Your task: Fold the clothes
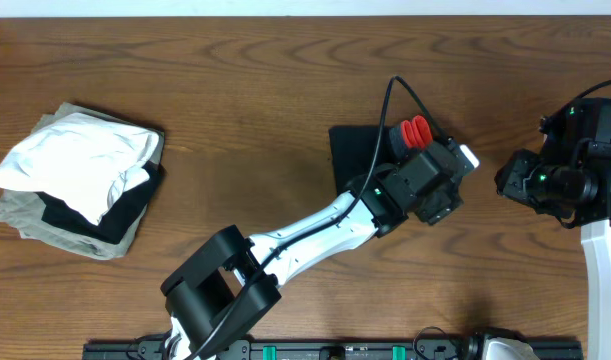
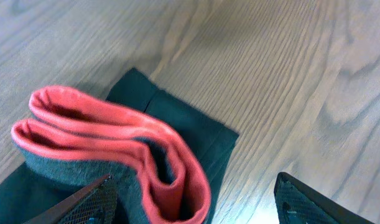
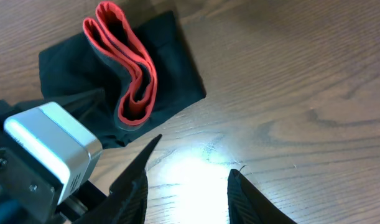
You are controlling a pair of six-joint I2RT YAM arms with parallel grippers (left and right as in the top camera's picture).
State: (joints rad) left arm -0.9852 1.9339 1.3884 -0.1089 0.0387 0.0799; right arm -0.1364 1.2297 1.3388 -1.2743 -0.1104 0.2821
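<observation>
Looks like a robot lab bench: bare wood-grain table (image 1: 285,80), black mounting rail (image 1: 125,350) along the table's near edge, white-and-black robot arm (image 1: 315,235) reaching over the table, pile of garments (image 1: 75,180) on the table's left end.

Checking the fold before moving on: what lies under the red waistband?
The red waistband stands looped on the folded black trousers, which lie flat on the wooden table. The layers beneath cannot be counted; the top fabric covers them.
</observation>
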